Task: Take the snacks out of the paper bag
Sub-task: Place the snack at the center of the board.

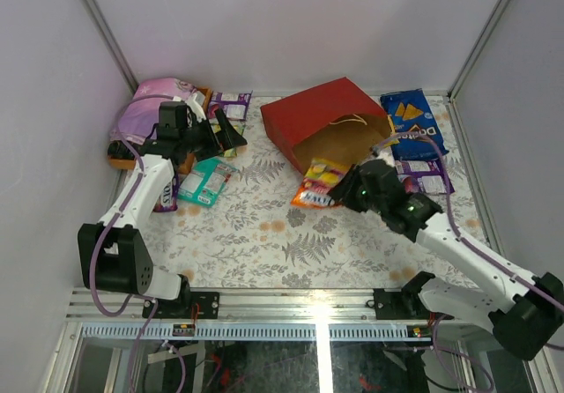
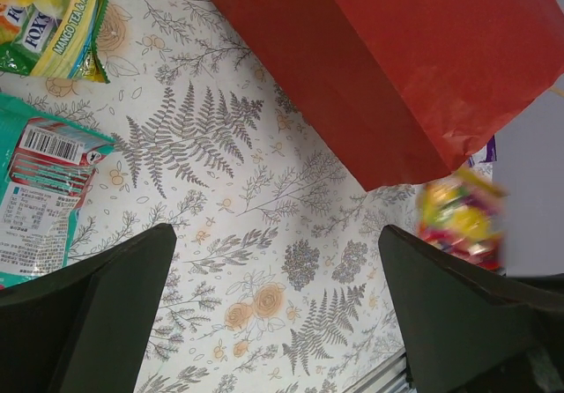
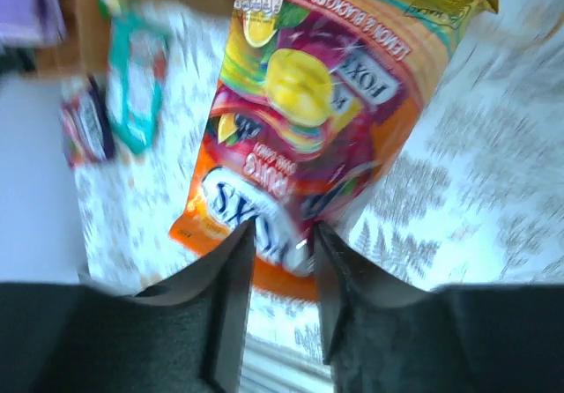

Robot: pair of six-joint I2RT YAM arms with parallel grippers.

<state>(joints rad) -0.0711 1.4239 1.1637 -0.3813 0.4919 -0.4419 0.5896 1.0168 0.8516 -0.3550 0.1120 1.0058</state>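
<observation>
The red paper bag (image 1: 317, 115) lies on its side at the back, its brown mouth facing the near right; its red wall (image 2: 414, 67) fills the top of the left wrist view. An orange candy bag (image 1: 319, 184) is in the air just outside the mouth. My right gripper (image 1: 345, 190) is at its near edge. In the right wrist view the jaws (image 3: 284, 230) stand slightly apart with the bag's (image 3: 308, 111) lower edge between the fingertips. My left gripper (image 2: 275, 234) hangs wide open over bare cloth, near a teal pouch (image 2: 40, 199) and a yellow-green candy bag (image 2: 53, 18).
A blue Doritos bag (image 1: 414, 124) and a purple-white pack (image 1: 426, 177) lie right of the paper bag. Another purple-white pack (image 1: 231, 104) and a pink-purple folded cloth (image 1: 154, 102) sit at the back left. White walls close in on three sides.
</observation>
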